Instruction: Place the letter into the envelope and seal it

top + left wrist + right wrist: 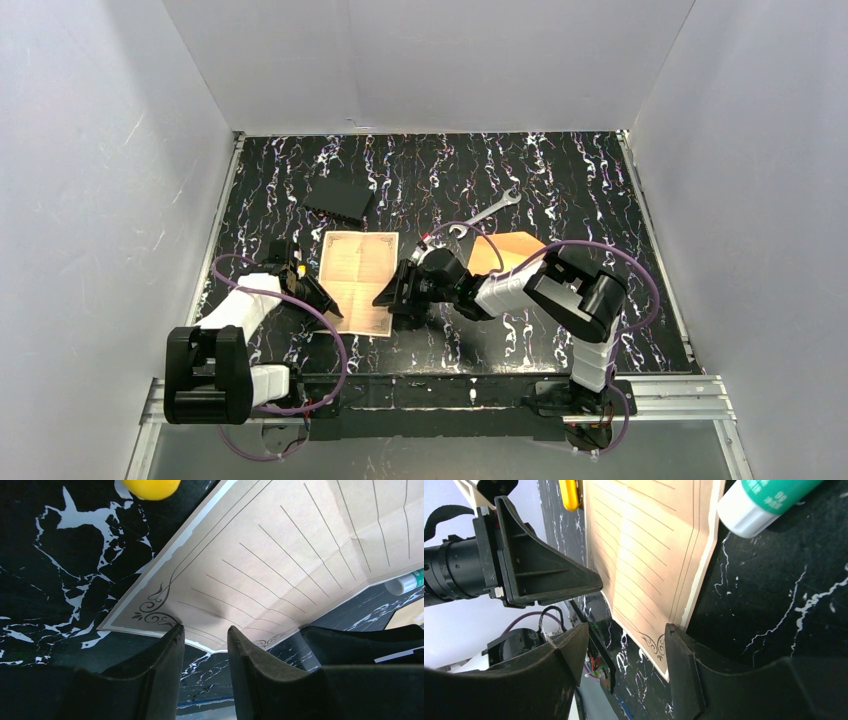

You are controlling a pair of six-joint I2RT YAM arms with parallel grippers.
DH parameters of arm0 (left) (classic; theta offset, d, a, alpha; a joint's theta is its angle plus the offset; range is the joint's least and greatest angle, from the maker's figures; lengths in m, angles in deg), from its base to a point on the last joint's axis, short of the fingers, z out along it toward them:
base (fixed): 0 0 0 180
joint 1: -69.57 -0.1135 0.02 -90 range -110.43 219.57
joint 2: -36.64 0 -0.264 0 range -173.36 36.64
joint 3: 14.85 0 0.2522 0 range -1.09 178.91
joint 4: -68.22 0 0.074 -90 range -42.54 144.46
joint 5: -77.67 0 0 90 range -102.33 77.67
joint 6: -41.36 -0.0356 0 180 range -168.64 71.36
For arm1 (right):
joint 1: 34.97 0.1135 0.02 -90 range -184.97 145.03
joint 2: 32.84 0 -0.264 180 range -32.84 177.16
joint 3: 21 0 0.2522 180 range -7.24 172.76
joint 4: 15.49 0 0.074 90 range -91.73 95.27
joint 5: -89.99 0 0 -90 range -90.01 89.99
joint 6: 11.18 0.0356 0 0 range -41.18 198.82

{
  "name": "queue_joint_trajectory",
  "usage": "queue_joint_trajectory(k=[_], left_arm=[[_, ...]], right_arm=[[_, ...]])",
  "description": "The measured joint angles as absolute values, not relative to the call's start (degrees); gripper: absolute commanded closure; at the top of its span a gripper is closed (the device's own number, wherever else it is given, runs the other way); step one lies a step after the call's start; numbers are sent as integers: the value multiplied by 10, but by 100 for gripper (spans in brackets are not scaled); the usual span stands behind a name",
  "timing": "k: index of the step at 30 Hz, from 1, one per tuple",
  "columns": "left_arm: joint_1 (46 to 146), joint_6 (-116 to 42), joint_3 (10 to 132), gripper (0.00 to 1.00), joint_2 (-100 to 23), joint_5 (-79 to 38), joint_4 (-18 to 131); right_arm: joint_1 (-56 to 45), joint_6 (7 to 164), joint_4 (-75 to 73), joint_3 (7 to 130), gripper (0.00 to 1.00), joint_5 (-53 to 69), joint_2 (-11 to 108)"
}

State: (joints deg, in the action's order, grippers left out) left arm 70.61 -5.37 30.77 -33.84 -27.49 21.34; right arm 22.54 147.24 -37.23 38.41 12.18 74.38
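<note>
While the letter [358, 270] lies face up on the black marbled counter [560, 190], its ruled lines and ornate border showing, both arms come in low at its near edge. The left tool [205, 630] sits at the near left part of the sheet with its two dark fingers [165, 660] apart and a clear gap between them. The letter's near edge shows in that gap just past the tips. Whether either finger touches the paper I cannot tell. The right tool [624, 635] sits at the letter's near right corner with its jaws spread wide. That corner lies between them, close against the right-hand finger, and nothing is clamped. The sheet looks slightly bowed, with a soft crease across it. A green and white glue stick [769, 500] lies just beside the letter's right edge, toward the far end. A rounded yellow thing [569, 492] sits just beside the letter's left edge. The envelope [505, 248] lies flat to the right of the letter, apart from it and partly hidden by the right arm. A wrench [490, 212] lies beyond the letter's far right corner, and a flat black object [338, 198] lies just beyond its far left corner.
</note>
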Motion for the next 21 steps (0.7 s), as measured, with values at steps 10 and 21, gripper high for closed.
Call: queue_joint_trajectory(k=[10, 21], left_arm=[[706, -56, 308, 66, -339, -275, 211], [706, -58, 311, 67, -346, -276, 210]], right_arm=[[225, 1445, -340, 391, 32, 112, 734], [160, 1283, -64, 628, 31, 16, 688]])
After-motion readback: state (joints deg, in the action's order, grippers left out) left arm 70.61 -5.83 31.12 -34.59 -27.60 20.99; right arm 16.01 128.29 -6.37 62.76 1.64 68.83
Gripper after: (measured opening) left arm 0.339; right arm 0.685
